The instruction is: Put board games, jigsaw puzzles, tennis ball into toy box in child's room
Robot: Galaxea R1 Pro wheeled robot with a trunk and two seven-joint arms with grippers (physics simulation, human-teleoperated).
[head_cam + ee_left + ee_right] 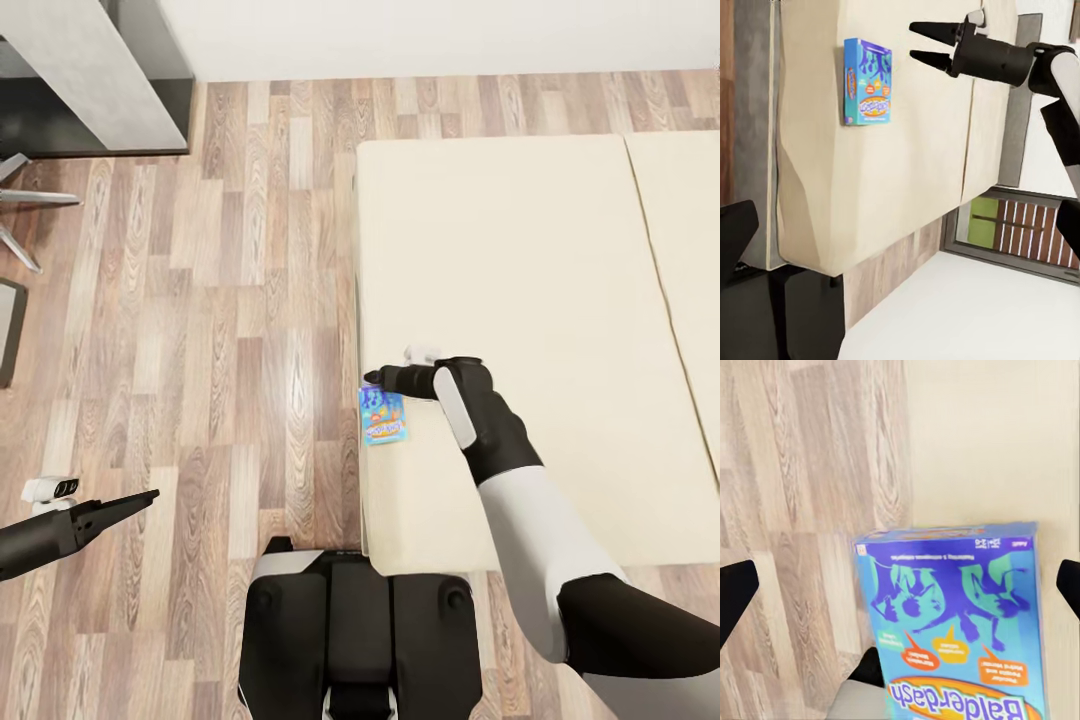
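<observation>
Right gripper [372, 379] hangs over the bed's [520, 250] near-left edge, fingers spread apart and closed on nothing; the left wrist view shows the two black fingers [932, 31] parted, with mattress visible in the gap. Board game [382, 416], a blue Balderdash box with cartoon print, lies flat on the bed just beside that edge, right under and slightly nearer the robot than the fingertips. Contact between fingers and box: cannot tell. Right wrist view looks down on the box lid [952, 622], a black finger tip at either side of it, the box's one long side flush with the mattress edge and plank floor [802, 510] beyond.

Left gripper [150, 496] is held low over the floor [200, 300], well apart from the bed on its left side. Its fingers appear as one thin dark wedge in the head view; whether they are parted or together cannot be told.

Table [100, 80], grey top, stands beyond the floor to the bed's far left, against the white wall [450, 35].
</observation>
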